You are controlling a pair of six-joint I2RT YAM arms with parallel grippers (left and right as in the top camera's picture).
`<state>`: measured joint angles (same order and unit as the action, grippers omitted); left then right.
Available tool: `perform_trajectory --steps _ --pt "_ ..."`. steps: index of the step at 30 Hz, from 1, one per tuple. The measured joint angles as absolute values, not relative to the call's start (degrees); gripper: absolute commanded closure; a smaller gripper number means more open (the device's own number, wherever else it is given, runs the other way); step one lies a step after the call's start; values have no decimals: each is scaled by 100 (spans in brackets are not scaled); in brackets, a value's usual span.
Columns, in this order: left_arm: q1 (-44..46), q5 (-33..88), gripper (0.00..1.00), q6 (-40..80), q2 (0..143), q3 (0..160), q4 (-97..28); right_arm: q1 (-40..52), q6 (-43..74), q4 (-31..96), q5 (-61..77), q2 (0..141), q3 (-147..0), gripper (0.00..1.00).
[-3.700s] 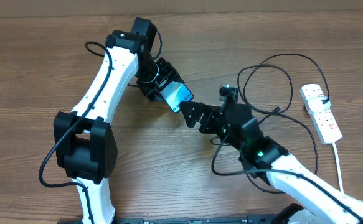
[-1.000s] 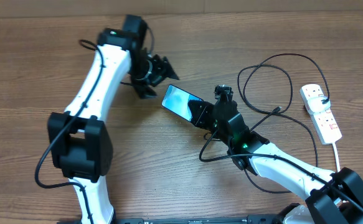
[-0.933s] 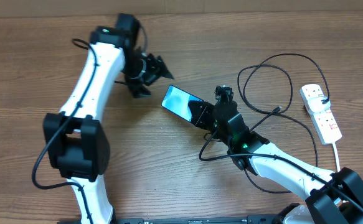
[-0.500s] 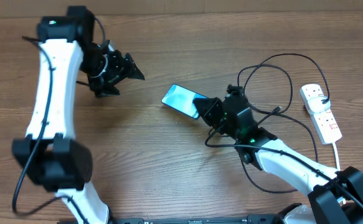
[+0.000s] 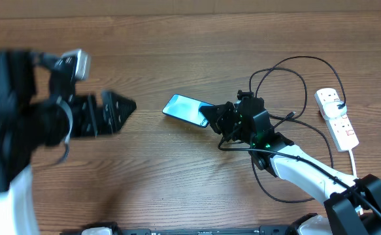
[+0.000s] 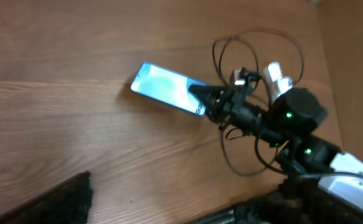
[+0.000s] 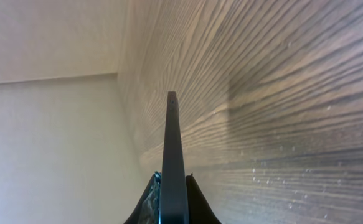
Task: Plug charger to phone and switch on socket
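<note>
The phone (image 5: 182, 108), light blue screen up, is held slanted above the table's middle. My right gripper (image 5: 211, 116) is shut on its right end. In the right wrist view the phone (image 7: 174, 143) shows edge-on between the two black fingers (image 7: 193, 199). My left gripper (image 5: 119, 108) is a blurred dark shape far left of the phone, open and holding nothing. From the left wrist the phone (image 6: 164, 93) is well ahead of it. The charger (image 5: 304, 81) loops loosely on the right, its tip (image 5: 297, 115) lying free. The socket (image 5: 336, 117) lies at the far right.
The socket's white cord (image 5: 355, 170) runs toward the front edge. The black cable loops pass under and around my right arm (image 5: 295, 166). My left arm (image 5: 14, 130) fills the left side, close to the camera. Bare wooden table (image 5: 177, 176) lies in front of the phone.
My left arm has let go of the phone and swung left and upward, its jaws spreading wider. The right gripper took the phone and held it roughly in place.
</note>
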<state>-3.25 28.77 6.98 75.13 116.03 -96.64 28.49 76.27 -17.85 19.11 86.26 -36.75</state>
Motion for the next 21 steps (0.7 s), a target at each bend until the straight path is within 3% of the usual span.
perform_trajectory --steps 9,16,21 --pt "-534 2196 0 965 5870 10208 -9334 2849 7797 -1949 2178 8626 -3675 96" --pt "-537 2108 0 2001 5264 7972 -7822 2849 7889 -2095 2335 8626 -3675 96" --pt "-537 3009 0 2812 5496 6259 -6451 2766 7913 -2102 2510 8626 -3675 96"
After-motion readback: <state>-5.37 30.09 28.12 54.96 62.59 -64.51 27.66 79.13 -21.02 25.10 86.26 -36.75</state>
